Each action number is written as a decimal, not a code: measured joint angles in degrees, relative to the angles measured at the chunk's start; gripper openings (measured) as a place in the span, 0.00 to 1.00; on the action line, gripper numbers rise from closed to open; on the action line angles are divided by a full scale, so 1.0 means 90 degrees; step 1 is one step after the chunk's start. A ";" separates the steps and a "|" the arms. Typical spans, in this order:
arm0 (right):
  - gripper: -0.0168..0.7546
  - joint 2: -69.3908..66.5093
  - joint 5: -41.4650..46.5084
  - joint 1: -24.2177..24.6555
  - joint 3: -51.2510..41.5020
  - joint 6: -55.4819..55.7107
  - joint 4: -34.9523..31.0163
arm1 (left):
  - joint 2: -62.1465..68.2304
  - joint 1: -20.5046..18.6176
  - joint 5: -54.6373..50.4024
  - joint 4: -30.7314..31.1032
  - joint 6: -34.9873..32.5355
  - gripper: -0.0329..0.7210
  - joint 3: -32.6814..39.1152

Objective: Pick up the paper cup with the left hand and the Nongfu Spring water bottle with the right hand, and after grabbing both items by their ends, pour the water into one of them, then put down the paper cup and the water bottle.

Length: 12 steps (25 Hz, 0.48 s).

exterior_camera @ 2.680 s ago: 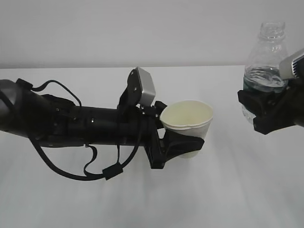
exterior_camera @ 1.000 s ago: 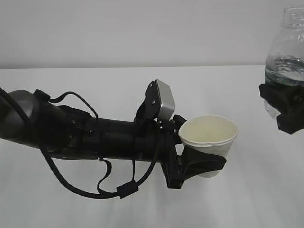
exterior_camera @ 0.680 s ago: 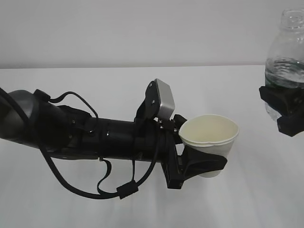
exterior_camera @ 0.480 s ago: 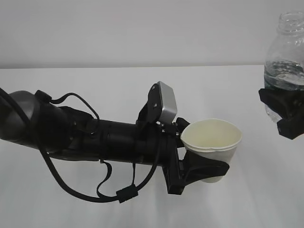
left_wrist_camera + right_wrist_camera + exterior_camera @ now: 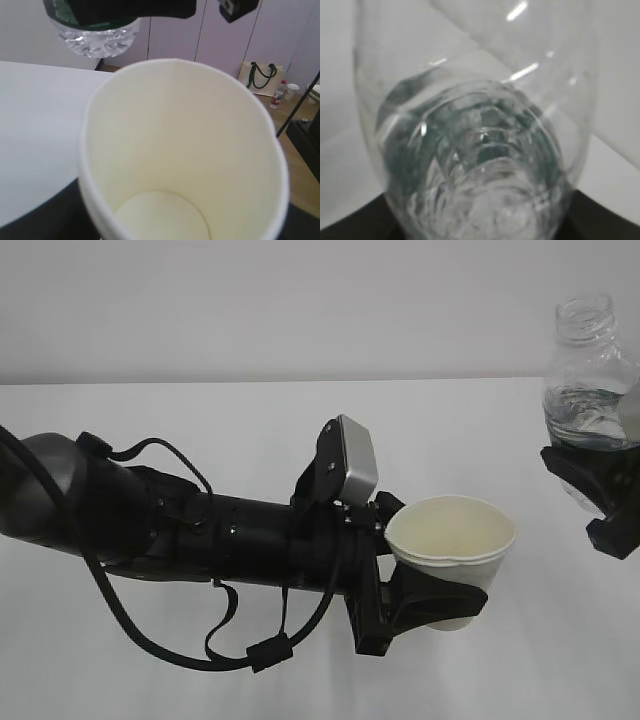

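Left claw (image 5: pixel 425 602) clamped round white cup (image 5: pixel 452 545), cream inside, empty, above worktop (image 5: pixel 200 440) middle. Right claw (image 5: pixel 600 502) gripping clear uncapped bottle (image 5: pixel 583 370), part-filled, upright by right edge.

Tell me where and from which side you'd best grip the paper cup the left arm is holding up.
Grip the paper cup around its lower wall, from the side, roughly level, much as the left gripper does now. The cup tapers toward its base, so fingers low on the wall are probably steadier, and the open mouth stays clear for the water bottle held to the right. Squeezing near the rolled rim would likely deform it.
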<state>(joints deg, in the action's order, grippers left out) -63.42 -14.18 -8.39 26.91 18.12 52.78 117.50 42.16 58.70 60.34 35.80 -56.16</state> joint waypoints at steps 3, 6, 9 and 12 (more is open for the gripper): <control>0.56 0.0000 0.0142 0.0000 0.0000 0.0000 0.0057 | 0.0000 0.0000 0.0000 0.0015 0.0000 0.68 0.0000; 0.56 0.0000 0.0173 0.0000 0.0000 0.0000 0.0179 | 0.0000 0.0000 0.0000 0.0118 0.0000 0.68 0.0000; 0.56 0.0000 0.0173 0.0000 0.0000 -0.0016 0.0430 | 0.0000 0.0000 0.0000 0.0213 0.0000 0.68 0.0000; 0.56 0.0000 0.0173 0.0000 0.0000 -0.0041 0.0586 | 0.0000 0.0000 0.0000 0.0228 0.0000 0.68 0.0000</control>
<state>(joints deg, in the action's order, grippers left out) -63.42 -12.62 -8.39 26.91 17.75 58.05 117.50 42.16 58.70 62.40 35.80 -56.16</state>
